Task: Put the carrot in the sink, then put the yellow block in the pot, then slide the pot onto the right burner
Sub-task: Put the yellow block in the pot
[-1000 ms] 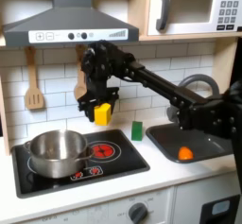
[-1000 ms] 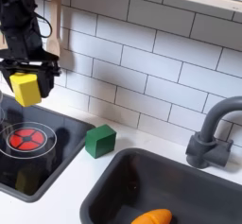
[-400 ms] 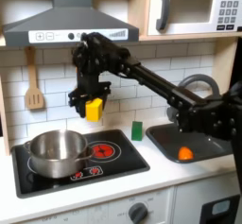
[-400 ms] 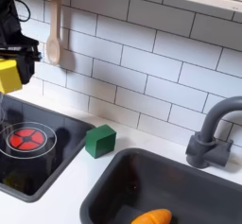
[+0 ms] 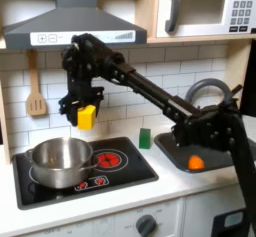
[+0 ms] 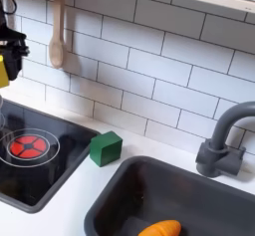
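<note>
In the first exterior view my gripper (image 5: 86,116) hangs in the air, shut on the yellow block (image 5: 87,116), just above and to the right of the steel pot (image 5: 60,159). The pot sits on the left side of the black cooktop (image 5: 125,173). The right burner (image 5: 108,160) is uncovered beside it. The orange carrot (image 5: 196,162) lies in the dark grey sink (image 5: 178,146). In the second exterior view the yellow block (image 6: 3,72) shows at the left edge, the carrot (image 6: 162,228) lies in the sink (image 6: 125,195), and a red burner ring (image 6: 27,145) is visible.
A small green block (image 5: 145,137) stands on the counter between cooktop and sink, also in the second exterior view as green block (image 6: 105,147). A curved faucet (image 6: 221,140) rises behind the basin. A wooden spoon (image 6: 57,26) and a spatula (image 5: 36,93) hang on the tiled wall.
My gripper has carried the yellow block leftward in the first exterior view, from over the right burner to beside the pot; in the second exterior view it slid to the left edge.
</note>
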